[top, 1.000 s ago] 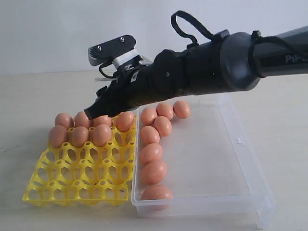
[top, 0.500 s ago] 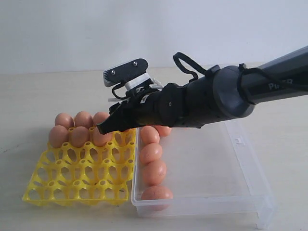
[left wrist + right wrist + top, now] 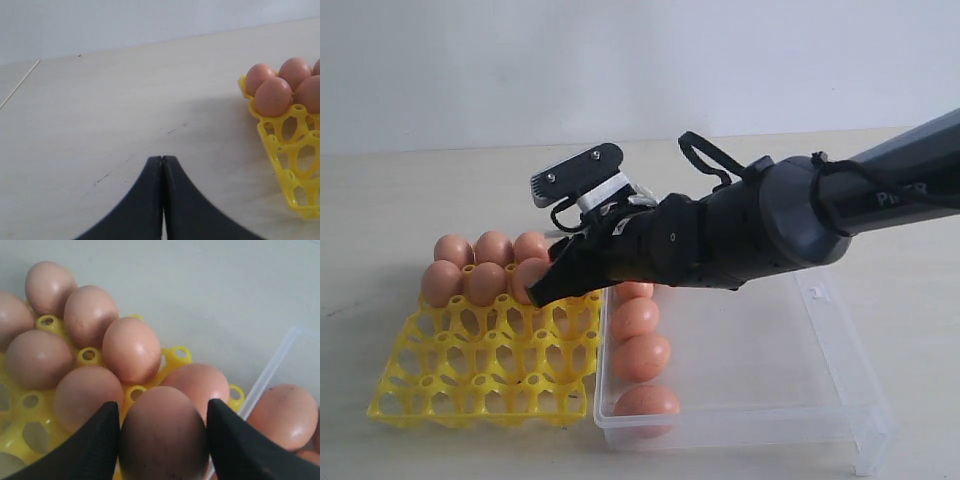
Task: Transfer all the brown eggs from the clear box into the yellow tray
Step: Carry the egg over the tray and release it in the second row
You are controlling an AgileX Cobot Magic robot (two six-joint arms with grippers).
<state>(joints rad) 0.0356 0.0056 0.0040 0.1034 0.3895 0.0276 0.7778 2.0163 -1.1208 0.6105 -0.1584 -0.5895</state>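
Right tool (image 3: 162, 409) lower, matte oval egg (image 3: 162, 440) over gridded yellow tray (image 3: 470, 412)

Right arm (image 3: 750, 235) is blocking the far end of the clear box (image 3: 740, 432) in the ext. view, hiding whatever's behind it. The arm itself is running off the right edge. Right gripper (image 3: 548, 288) is covering the yellow tray (image 3: 470, 385)'s back-right cups. Right wrist view: held egg (image 3: 162, 435) is getting cut off by the pic's edge. Left wrist view is cropping most of the tray & the left gripper (image 3: 162, 162)'s base.
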